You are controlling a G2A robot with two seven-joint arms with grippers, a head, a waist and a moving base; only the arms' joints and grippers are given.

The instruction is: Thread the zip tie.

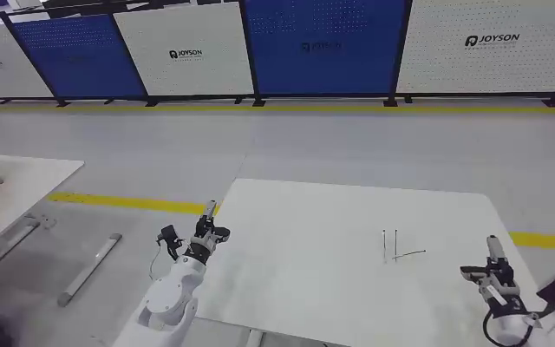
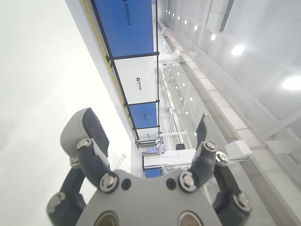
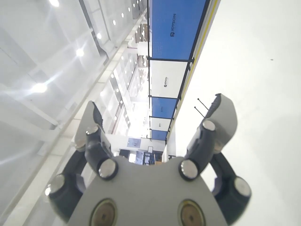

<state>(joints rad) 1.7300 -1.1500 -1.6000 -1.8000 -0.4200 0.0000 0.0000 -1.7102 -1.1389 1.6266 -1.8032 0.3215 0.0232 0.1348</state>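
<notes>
Thin black zip ties [image 1: 396, 245], seemingly three, lie right of the white table's [image 1: 303, 269] middle. The left gripper [image 1: 213, 220], jaws spread and empty, sits at the table's left edge, well apart from them. The right gripper [image 1: 482, 258], likewise spread and empty, sits at its right edge, nearer.

Probably an industrial hall: blue and white partition panels [image 1: 325, 48], yellow floor line [image 1: 130, 202], high ceiling lights [image 2: 238, 50].

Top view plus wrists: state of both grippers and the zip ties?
left gripper: open, empty.
right gripper: open, empty.
zip ties: three, straight, lying loose on the table, none looped, clear of both grippers.
</notes>
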